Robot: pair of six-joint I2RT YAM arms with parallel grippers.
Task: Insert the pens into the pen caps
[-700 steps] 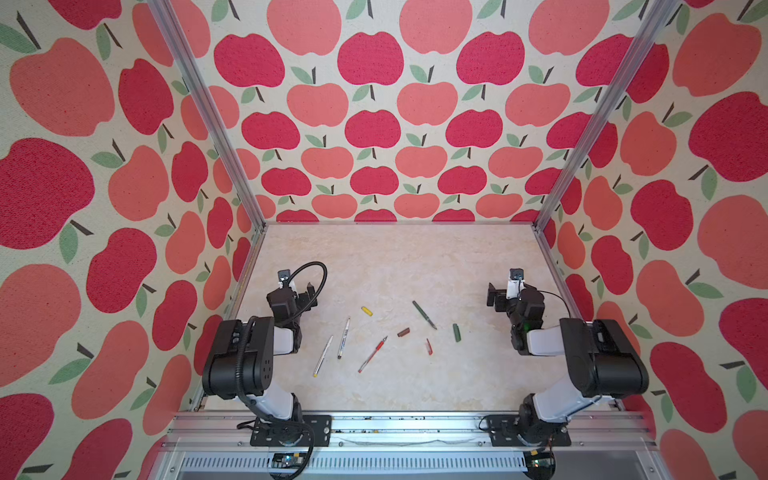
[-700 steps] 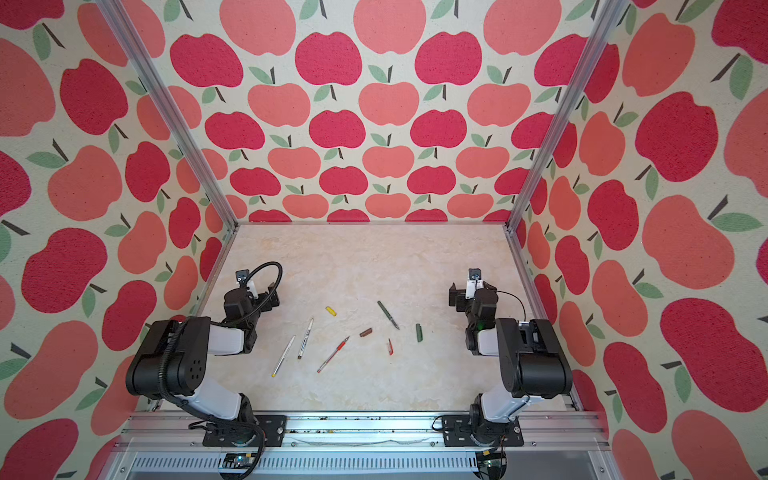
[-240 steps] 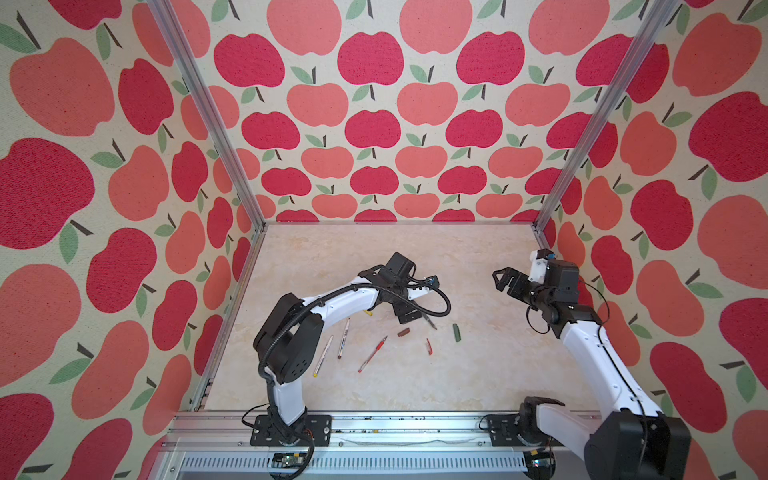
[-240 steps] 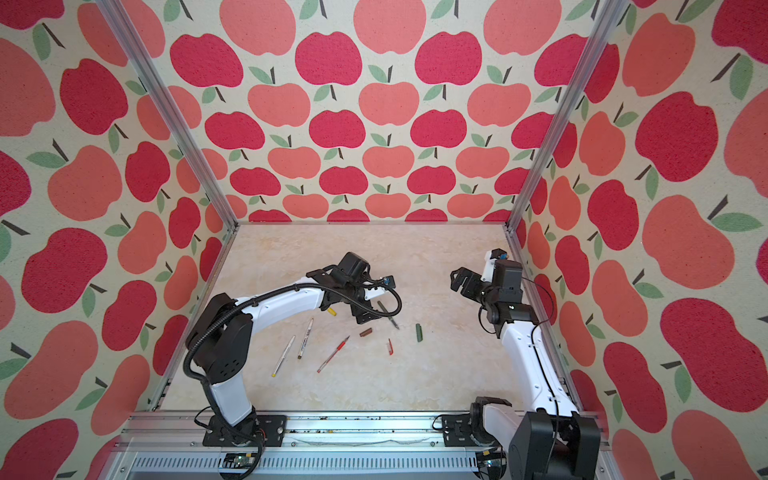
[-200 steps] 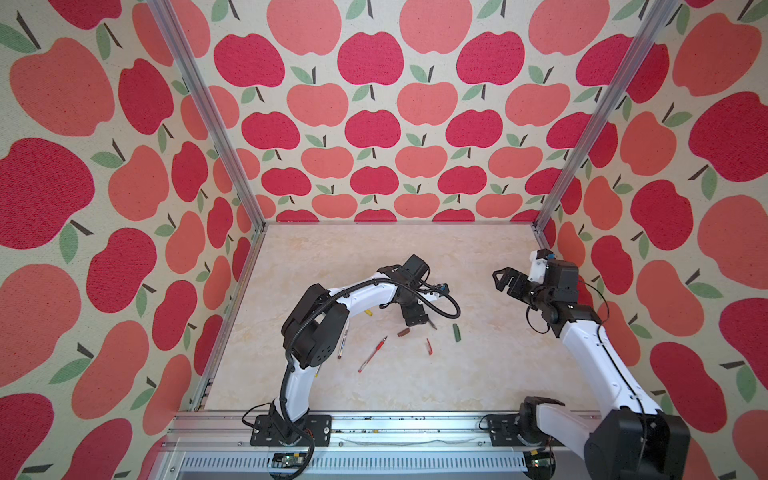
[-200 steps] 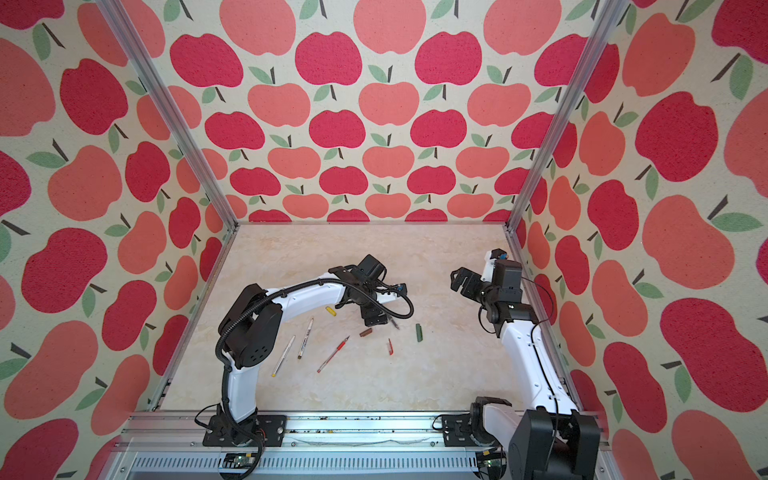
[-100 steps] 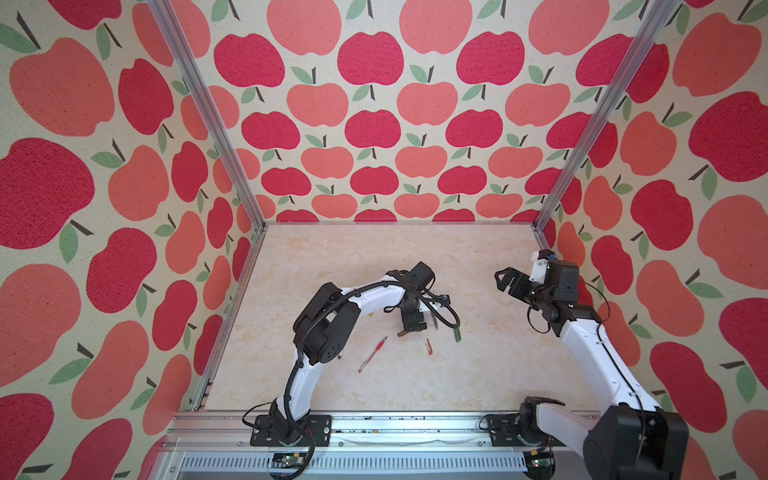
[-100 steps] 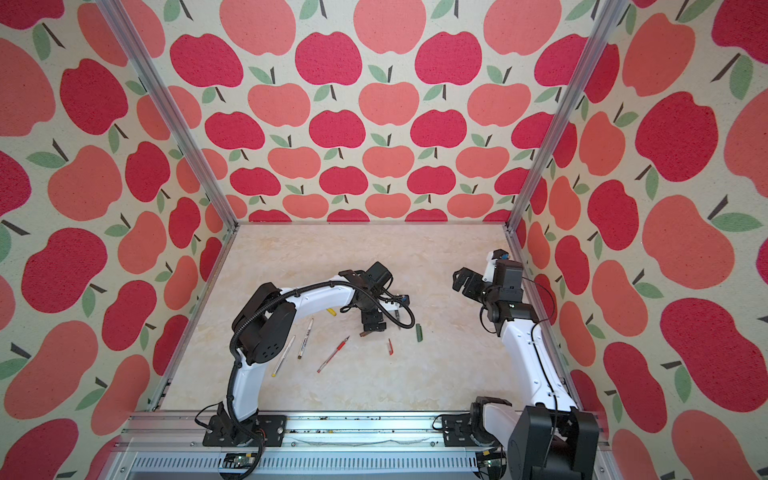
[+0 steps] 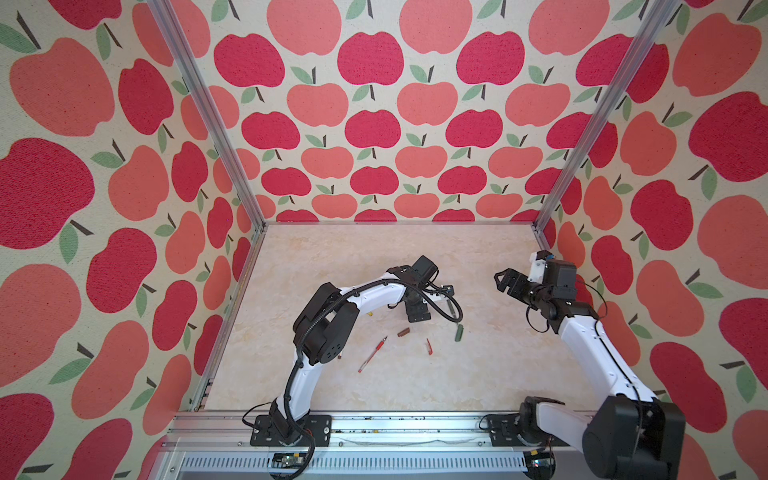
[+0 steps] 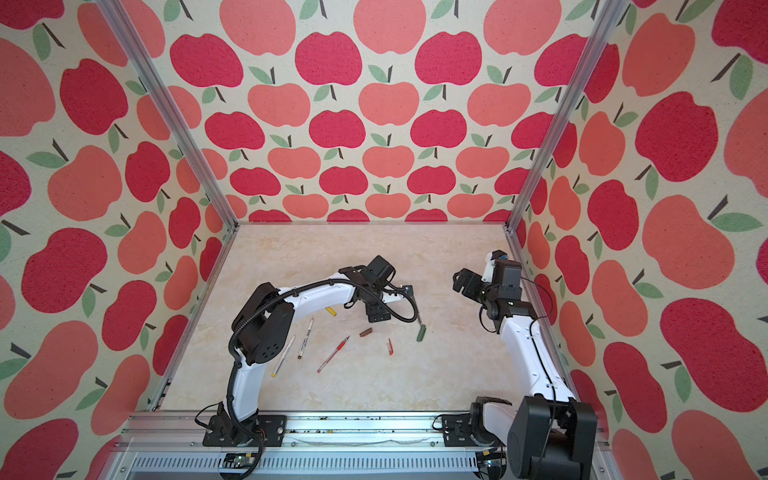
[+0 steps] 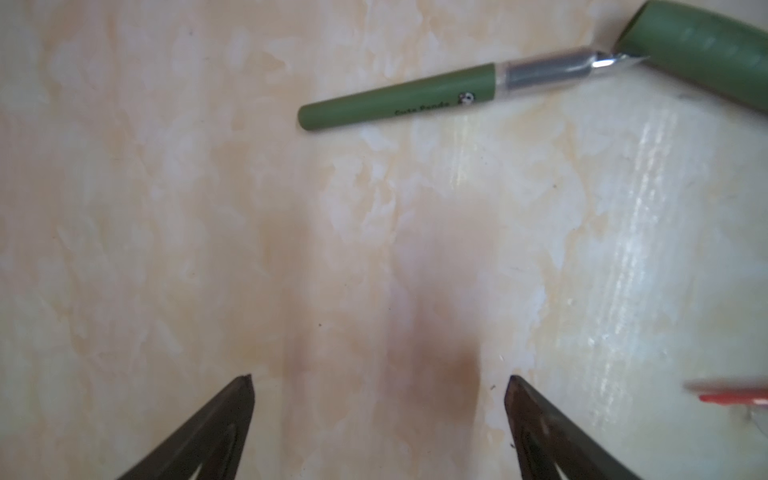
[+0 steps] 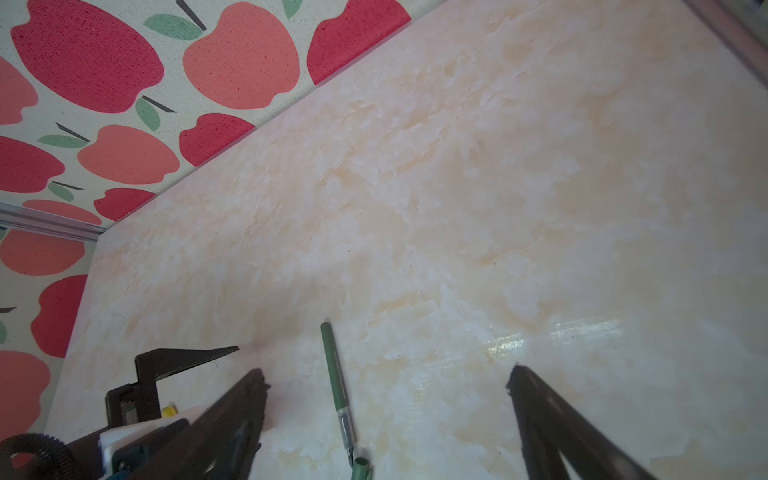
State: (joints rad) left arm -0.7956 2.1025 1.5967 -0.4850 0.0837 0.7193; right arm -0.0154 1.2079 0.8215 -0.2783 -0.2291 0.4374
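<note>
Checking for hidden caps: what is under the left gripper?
Only bare table shows between the tips of the open left gripper; the green pen lies beyond. The patch beneath its body is covered.

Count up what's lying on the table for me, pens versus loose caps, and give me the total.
Pens: 4 (dark green pen, red pen, brown-ended white pen, yellow-ended white pen)
Caps: 4 (yellow cap, brown cap, red cap, dark green cap)
Total: 8
</note>
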